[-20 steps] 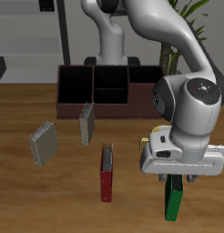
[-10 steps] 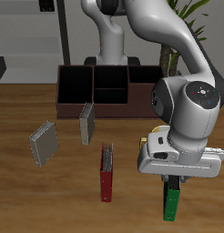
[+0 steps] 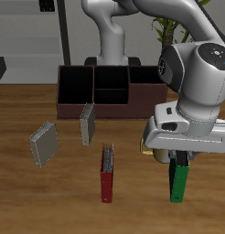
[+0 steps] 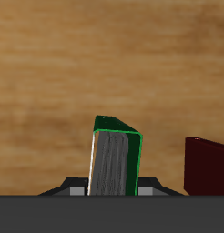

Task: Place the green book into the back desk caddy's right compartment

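The gripper (image 3: 181, 163) is clamped on the green book (image 3: 179, 181), held upright near the table's front edge. The carry to the back caddy (image 3: 96, 90) and its right compartment (image 3: 75, 86) (well apart from the book) remains undone.

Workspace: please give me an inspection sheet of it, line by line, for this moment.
Surface: wooden table, bare in places.
Job's things: green book upright, held by its top end; back desk caddy at the rear, visible cells dark inside.
Clutter: red book; two grey books.
Pincer: shut on the green book.
Cables: nothing seen.
Surroundings: shelving and a plant behind.
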